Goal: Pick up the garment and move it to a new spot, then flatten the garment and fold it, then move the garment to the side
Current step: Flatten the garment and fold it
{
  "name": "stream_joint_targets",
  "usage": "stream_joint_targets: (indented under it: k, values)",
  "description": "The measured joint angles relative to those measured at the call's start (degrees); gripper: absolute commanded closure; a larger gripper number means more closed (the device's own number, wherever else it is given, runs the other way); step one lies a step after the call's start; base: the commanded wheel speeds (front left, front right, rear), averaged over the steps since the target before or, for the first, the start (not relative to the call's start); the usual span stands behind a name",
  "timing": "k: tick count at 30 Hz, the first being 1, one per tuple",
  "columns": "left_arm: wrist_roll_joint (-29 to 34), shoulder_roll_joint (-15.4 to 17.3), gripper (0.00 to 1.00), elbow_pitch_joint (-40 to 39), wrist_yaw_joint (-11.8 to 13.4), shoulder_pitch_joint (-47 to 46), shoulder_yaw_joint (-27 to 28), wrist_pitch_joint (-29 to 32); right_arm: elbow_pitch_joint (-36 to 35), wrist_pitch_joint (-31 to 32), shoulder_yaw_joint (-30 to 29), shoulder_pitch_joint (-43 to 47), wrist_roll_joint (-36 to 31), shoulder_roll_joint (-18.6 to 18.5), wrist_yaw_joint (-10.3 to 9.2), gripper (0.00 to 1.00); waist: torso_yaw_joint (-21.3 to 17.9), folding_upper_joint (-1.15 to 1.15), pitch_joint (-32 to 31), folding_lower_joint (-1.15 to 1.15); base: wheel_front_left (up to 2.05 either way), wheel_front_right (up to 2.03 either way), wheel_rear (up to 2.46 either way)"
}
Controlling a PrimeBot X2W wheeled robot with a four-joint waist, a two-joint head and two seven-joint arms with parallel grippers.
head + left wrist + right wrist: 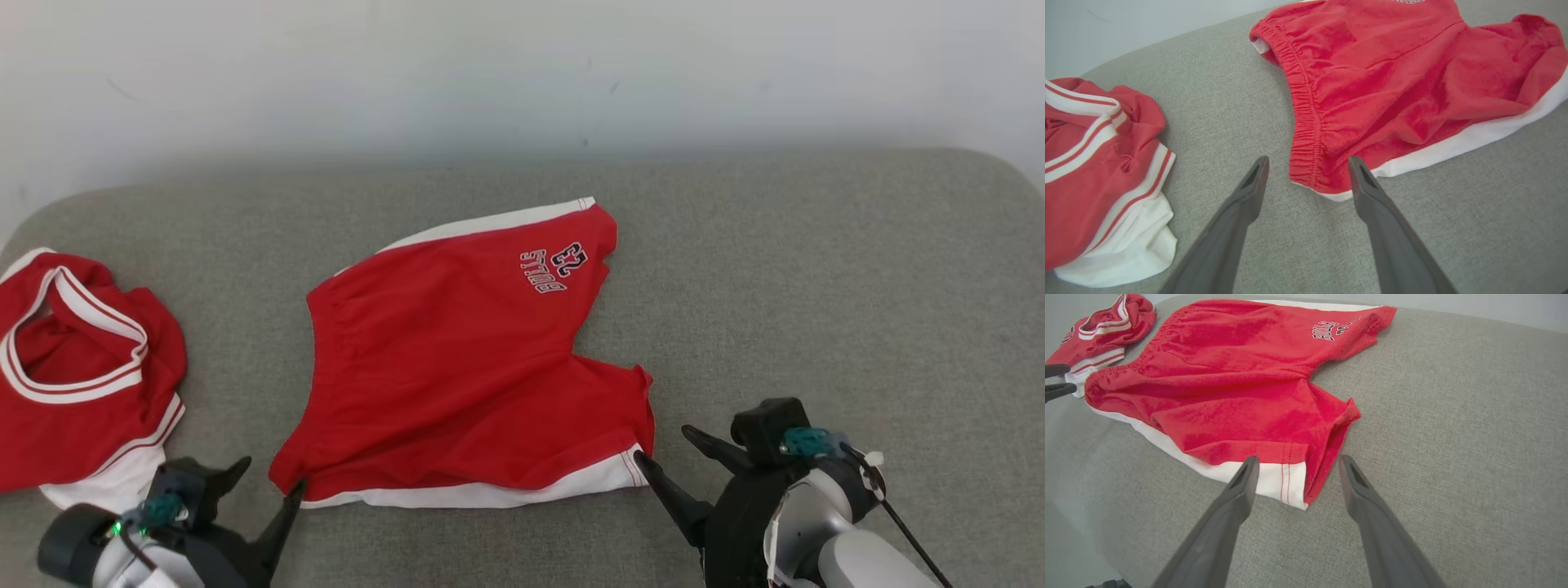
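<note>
Head view shows the red shorts [457, 367] lying spread near the middle of the grey cushion [816, 310], waistband toward the robot's left and leg openings toward its right. A separate red jersey [73, 384] lies bunched well apart at the far left.

The left end effector [271, 475] sits at the near waistband corner and the right end effector [661, 443] at the near leg corner. Both have their fingers spread wide and grip nothing. In the left wrist view the fingers straddle the end of the elastic waistband [1302, 114], just beside the white side stripe [1453, 143]. In the right wrist view they straddle the stitched hem corner [1290, 486]. Whether any fingertip touches cloth I cannot tell.

The shorts look light, thin and limp, so they will probably sag from whatever point is pinched and may drag on the textured cushion. These two near corners seem the best holds: the gathered elastic is thick enough to bite on, and the doubled, stitched hem should resist slipping. A pinch in mid-panel would likely lift one layer alone and crumple the cloth, so each grasp should catch front and back together.
</note>
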Motion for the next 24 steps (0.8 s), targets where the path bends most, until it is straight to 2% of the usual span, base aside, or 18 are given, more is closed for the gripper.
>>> stream_joint_targets:
  k: [2,12,21,22,23,24]
  values:
    - [0.0,0.0,0.0,1.3,-0.1,-1.7,-0.1,0.7,0.7,1.6,0.7,-1.2,-0.5,0.0,0.1,0.0,-0.1,0.0,1.0,0.0,0.0,0.0,0.0]
    - [-0.4,-1.3,0.0,5.8,-0.9,-6.6,-2.9,1.5,3.2,5.4,2.5,-3.2,-1.5,0.0,0.52,0.15,0.1,0.0,4.8,0.0,0.0,0.0,0.0]
    - [-1.1,-1.6,0.0,8.2,-1.0,-7.2,-5.0,0.8,3.5,6.1,4.1,-5.5,-4.6,0.2,0.42,0.18,1.8,0.0,5.7,0.0,0.0,0.0,0.0]
    - [-1.2,-1.6,0.0,8.3,-1.0,-7.2,-5.2,0.8,3.4,6.1,4.2,-5.4,-4.6,0.2,0.36,0.23,1.9,-0.01,5.7,-0.01,0.0,0.0,0.0]
    - [-1.2,-1.7,0.0,8.6,-1.0,-7.2,-5.4,0.6,3.6,6.1,4.3,-5.4,-4.6,0.2,0.23,0.23,2.0,-0.01,5.7,0.0,0.0,0.0,0.0]
    - [-1.2,-1.7,0.0,8.8,-1.0,-7.2,-5.7,0.4,3.9,6.1,4.5,-5.4,-4.6,0.3,0.23,0.31,2.0,0.0,5.7,-0.01,0.0,0.0,0.0]
